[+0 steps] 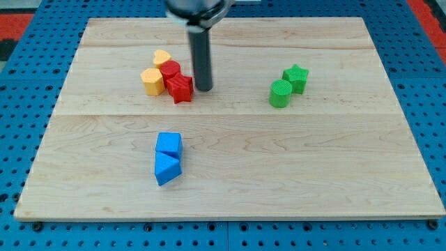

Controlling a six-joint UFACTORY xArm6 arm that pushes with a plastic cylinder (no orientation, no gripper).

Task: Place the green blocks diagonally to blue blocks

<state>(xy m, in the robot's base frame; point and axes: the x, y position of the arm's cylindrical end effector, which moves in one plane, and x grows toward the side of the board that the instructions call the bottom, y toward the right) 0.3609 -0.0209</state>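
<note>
Nearest, at 7 o'clock on the pale wooden desk (230, 188): blue wedge-like block (166, 168), touching blue cube (168, 144). Well apart at 2 o'clock: green cylinder (280, 93), touching green star block (296, 77). Far, 11 o'clock: red star block (180, 87), red cylinder (171, 70), yellow hexagonal block (152, 81), yellow heart block (162, 58). My tip (203, 88) just right of red star. No jaws: plain rod.

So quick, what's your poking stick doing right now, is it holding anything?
My tip: no gripper, so it holds nothing; it sits just to the view's right of the red star block, apparently not touching.
</note>
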